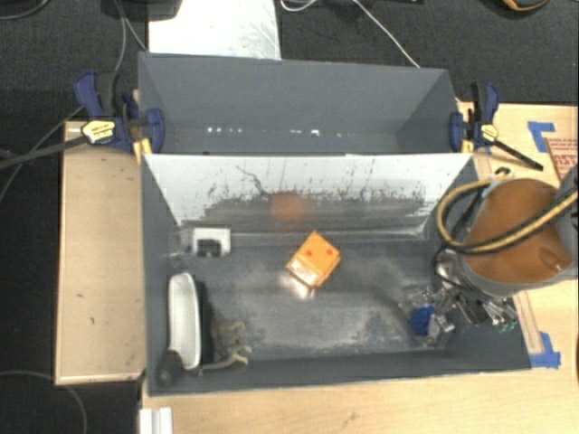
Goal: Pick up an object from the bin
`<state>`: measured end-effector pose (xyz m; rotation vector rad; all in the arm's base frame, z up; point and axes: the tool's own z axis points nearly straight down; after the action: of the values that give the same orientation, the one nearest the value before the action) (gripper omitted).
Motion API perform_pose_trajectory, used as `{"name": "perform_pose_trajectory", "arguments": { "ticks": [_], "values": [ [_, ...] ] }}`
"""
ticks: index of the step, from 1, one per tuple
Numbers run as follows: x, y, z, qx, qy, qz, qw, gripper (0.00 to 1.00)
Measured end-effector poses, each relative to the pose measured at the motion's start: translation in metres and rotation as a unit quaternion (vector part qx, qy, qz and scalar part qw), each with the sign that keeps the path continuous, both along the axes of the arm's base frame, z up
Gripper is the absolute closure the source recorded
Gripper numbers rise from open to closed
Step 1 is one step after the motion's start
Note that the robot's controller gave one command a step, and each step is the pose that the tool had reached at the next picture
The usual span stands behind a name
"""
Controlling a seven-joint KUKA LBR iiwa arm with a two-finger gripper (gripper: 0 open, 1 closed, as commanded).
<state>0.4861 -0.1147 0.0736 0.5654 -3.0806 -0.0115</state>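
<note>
Small blue piece [422,322]: this is the thing nearest the end effector [441,316]. It lies on the floor of the bin [289,98] at about four o'clock from the floor's middle, close to the right wall and the front edge.

At the nine o'clock end of the floor lies a white oblong thing [184,319], smooth and rounded, with its long axis running twelve to six. A dark round knob [169,366] sits at its six o'clock end, and a thin bent grey scrap [232,337] is just beside it toward three. Up at ten o'clock, against the foot of the sloped back wall, sits a small white-and-black block [210,240]. Near the middle an orange cube [313,262] stands turned on a corner, matte with a pale lower face, well apart from everything else. The floor itself is scuffed, scratched grey metal.

The blue piece is compact and hard-looking, and too small to give a long axis. It lies at nine o'clock from the end effector, touching it or just beside it; I cannot tell which. The arm's orange cover [516,233] and looped cables hang over the right wall at two o'clock from it. Whether the end effector is wide or narrow cannot be told, nor whether the blue piece is gripped. By my reckoning, any pick turns on that short gap toward nine o'clock.
</note>
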Motion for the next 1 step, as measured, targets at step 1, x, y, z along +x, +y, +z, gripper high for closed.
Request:
{"name": "perform_pose_trajectory", "arguments": {
  "ticks": [1],
  "values": [
    [-0.0011, 0.0003, 0.0171, 0.000, 0.0017, 0.000, 1.0000, 1.00]
  ]
}}
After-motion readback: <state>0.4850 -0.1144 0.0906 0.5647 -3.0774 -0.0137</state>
